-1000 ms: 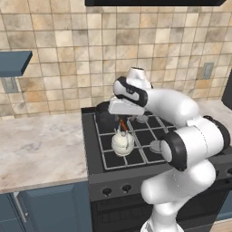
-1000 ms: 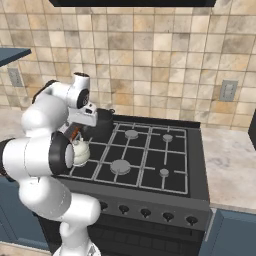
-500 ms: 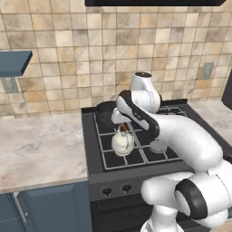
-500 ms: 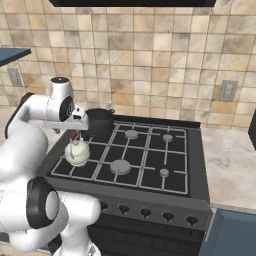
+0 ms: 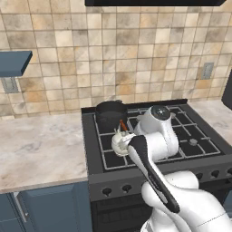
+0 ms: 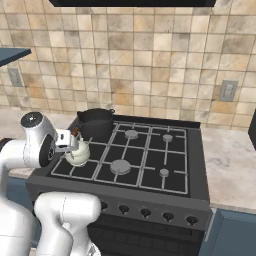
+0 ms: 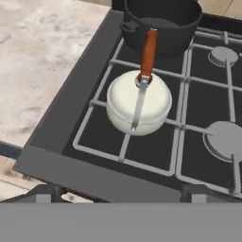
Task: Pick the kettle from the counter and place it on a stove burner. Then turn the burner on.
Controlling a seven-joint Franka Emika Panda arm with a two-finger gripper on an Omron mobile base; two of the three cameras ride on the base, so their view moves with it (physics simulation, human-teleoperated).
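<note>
**Ann:** Back comes the arm! A second ago the hand was right down over the kettle (image 5: 120,141); half a second ago it was still over it, and now it sits low just beside it, with the kettle left where it was on the stove (image 6: 194,165).

**Ben:** And where is that exactly, Ann?

**Ann:** Front-left corner of the grate, upright, cream body sitting on the grey bars. In the hand view the kettle (image 7: 138,106) lies dead centre, its orange-red handle arching across the top toward the pot (image 7: 160,21).

**Ben:** Is it over a burner?

**Ann:** It covers the middle of that front-left grate square, so I can't see the cap under it. The wide grey cap (image 6: 120,166) is one square to its right, well apart.

**Ben:** And the pincer?

**Ann:** Both fingertips on show, Ben. From the right base view the hand (image 6: 64,141) hangs just left of the kettle, near it, and the jaws stand wide apart, but I cannot make out anything between them.

**Ben:** What's around it?

**Ann:** Dark grey pot (image 5: 111,113) right behind, on the back-left grate, close to the handle's far end. Smaller caps at the back. Knobs (image 6: 145,212) run along the stove front. Beige marbled counter (image 5: 41,147) spreads to the stove's left, over blue cabinets, tan tiled wall behind it all.
</note>
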